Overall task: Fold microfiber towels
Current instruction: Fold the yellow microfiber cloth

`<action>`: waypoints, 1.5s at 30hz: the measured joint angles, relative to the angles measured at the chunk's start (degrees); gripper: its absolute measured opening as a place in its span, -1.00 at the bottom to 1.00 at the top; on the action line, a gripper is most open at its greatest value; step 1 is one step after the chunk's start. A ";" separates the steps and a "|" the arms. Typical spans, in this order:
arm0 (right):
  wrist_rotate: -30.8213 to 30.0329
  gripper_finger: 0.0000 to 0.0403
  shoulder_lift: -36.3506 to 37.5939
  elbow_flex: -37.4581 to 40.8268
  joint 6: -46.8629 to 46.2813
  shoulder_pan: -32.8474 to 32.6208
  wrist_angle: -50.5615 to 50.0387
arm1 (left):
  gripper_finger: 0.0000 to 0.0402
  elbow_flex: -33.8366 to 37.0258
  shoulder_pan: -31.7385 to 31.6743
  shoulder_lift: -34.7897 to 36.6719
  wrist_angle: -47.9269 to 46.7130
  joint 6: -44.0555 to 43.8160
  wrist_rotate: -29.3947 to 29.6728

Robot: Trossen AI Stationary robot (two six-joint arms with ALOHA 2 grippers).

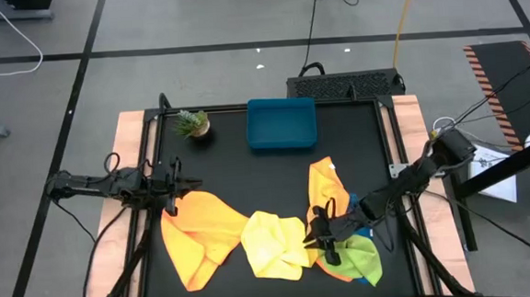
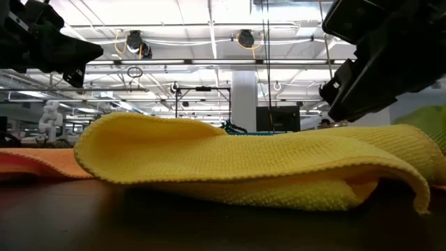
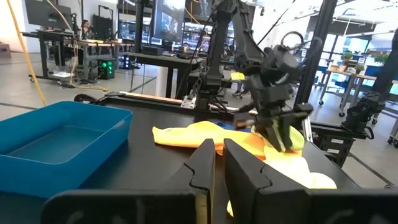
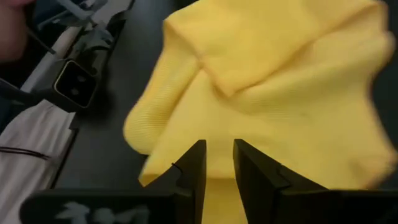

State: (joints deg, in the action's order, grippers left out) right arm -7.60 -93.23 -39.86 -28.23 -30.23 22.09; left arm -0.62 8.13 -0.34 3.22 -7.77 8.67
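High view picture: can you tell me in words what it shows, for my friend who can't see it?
Crumpled microfiber towels, an orange towel, a yellow towel, a second orange towel and a green towel, lie across a black table. The right end effector sits between yellow and green; the left end effector hovers by the first orange one. A blue tray and small plant stand behind.

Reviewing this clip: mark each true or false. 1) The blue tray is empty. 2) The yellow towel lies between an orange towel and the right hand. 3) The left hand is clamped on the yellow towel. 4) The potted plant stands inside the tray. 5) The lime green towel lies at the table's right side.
1) True: the blue tray holds nothing.
2) True: the yellow towel lies between the orange towel and the right hand.
3) False: the left hand holds nothing.
4) False: the potted plant stands beside the tray.
5) True: the lime green towel lies there.
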 joint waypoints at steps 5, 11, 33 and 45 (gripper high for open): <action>0.15 -0.63 -5.70 -7.22 1.19 -0.15 -4.10 | -0.82 0.02 -0.01 0.00 0.07 0.01 0.00; 0.13 -0.63 -8.02 -13.42 0.59 1.77 -18.09 | -0.82 0.00 -0.01 -0.02 0.05 -1.47 0.00; -3.67 -1.00 0.20 -13.46 4.61 2.00 -22.19 | -0.82 0.02 -0.01 -0.02 0.47 -0.09 0.39; 3.10 -0.49 -1.49 -13.46 2.34 -3.05 -12.29 | -0.82 0.01 0.01 -0.02 0.44 -1.03 0.39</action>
State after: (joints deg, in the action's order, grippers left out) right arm -4.49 -94.73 -53.32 -25.89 -33.28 9.81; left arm -0.62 8.14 -0.36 3.67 -8.80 9.06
